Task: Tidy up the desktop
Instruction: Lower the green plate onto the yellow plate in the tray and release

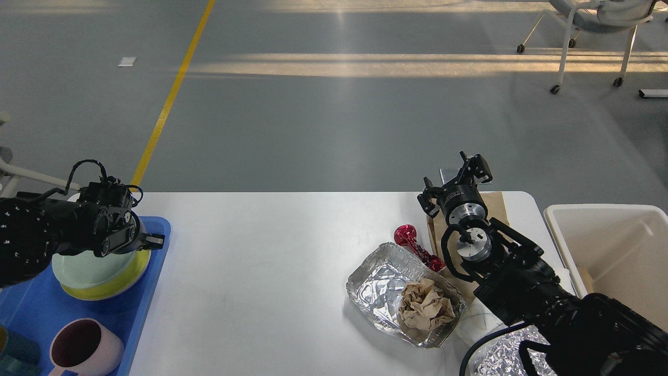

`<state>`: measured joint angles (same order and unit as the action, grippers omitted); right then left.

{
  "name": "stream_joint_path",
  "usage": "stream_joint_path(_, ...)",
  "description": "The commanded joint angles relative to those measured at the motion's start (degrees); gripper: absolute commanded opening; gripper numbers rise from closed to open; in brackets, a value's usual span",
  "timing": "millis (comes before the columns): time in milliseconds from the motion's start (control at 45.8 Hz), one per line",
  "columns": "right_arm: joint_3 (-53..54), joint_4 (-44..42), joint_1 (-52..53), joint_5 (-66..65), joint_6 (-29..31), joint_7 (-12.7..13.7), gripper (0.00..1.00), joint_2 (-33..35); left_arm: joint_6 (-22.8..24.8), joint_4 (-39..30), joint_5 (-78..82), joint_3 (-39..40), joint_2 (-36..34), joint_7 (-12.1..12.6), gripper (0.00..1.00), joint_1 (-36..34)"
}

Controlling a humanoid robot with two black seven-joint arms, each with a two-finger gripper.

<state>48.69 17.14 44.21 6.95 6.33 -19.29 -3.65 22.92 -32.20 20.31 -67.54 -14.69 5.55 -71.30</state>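
The white desktop (261, 271) fills the lower part of the head view. At its left, a blue tray (31, 308) holds a yellow plate, with a pale green plate (88, 269) still held over it by my left gripper. My left gripper (148, 241) sits at the green plate's far right rim, dark and seen from behind, so its fingers cannot be told apart. My right gripper (453, 177) stands open over a brown paper bag (498, 204) at the far right edge, holding nothing. A foil tray (383, 282) holds crumpled brown paper (425, 305).
A red wrapper (412, 243) lies between the foil tray and my right arm. An off-white bin (610, 250) stands off the desktop's right end. A pink cup (83, 347) and a teal cup (15, 351) sit in the blue tray. More foil (501, 357) lies at the bottom right.
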Motion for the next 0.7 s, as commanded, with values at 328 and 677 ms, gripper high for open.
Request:
stream_joint_path(328,0.0,0.0,0.0,0.1,0.0,0.0,1.00,0.0,0.6,-0.1,-0.1,1.0,-0.2,-0.1,0.41,0.3)
stream_joint_path(677,0.0,0.1,0.0,0.0,0.0,0.0,1.00,0.0,10.0,-0.6,-1.1,6.8,-2.3,-1.0,0.70,-5.1)
